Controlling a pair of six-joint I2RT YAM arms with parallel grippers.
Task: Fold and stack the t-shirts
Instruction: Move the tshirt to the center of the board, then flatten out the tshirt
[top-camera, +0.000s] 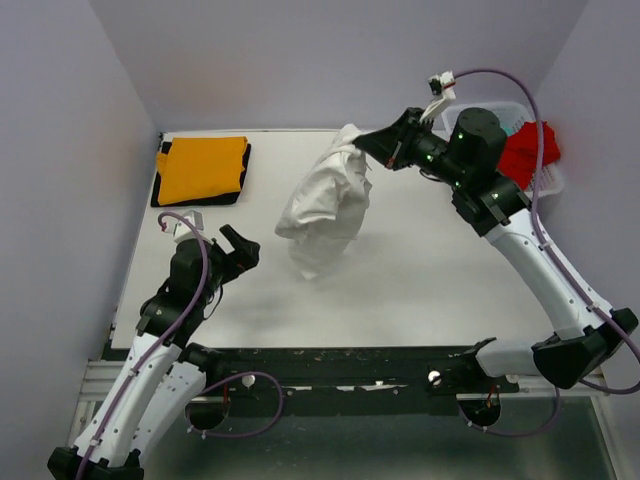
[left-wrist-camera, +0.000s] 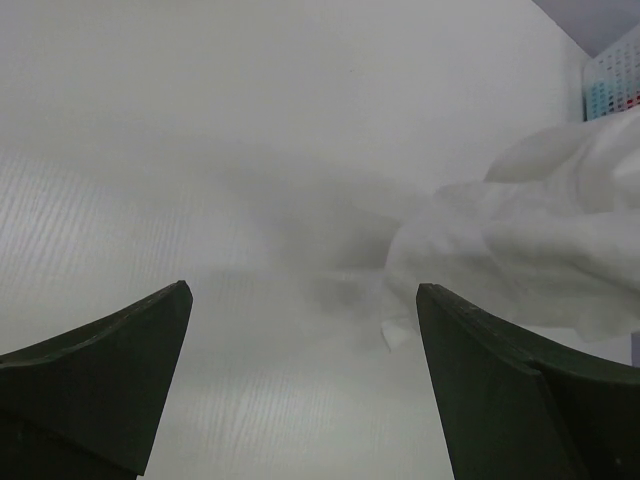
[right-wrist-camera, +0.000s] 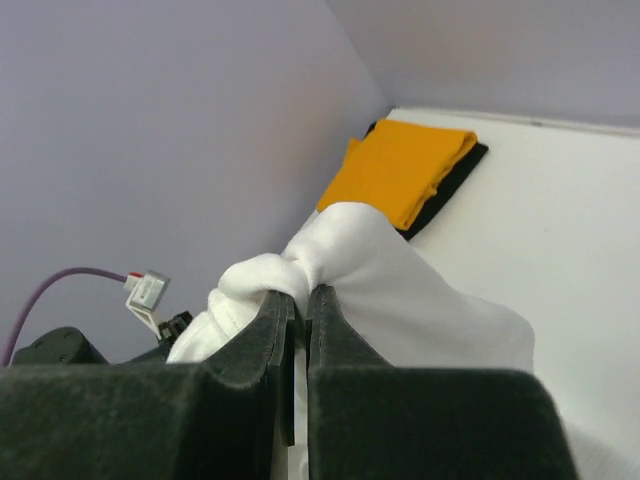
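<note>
**White shirt lifted, not yet spread**

Top view: the right fingers (top-camera: 378, 146) hold the white t-shirt (top-camera: 325, 205) by a bunched upper edge, over the middle of the bench (top-camera: 450, 270). The cloth hangs crumpled, its lower end at or close to the surface. The left fingers (top-camera: 234, 237) stand apart and empty, near the shirt's lower left. In the far left corner an orange t-shirt (top-camera: 203, 168) lies folded on a black t-shirt (top-camera: 158, 195). A red t-shirt (top-camera: 525, 150) sits in the basket (top-camera: 552, 178) at the far right.

Left wrist view: both fingers are spread wide over bare bench, with the white cloth just ahead to the right, untouched.

Right wrist view: the fingers are pressed together on a knot of white fabric. How many layers they pinch is hard to tell from here.

The step in hand looks like laying the white shirt out before folding. The next move probably calls for the left arm to take a free hem or shoulder, so that both arms can draw the cloth flat.
</note>
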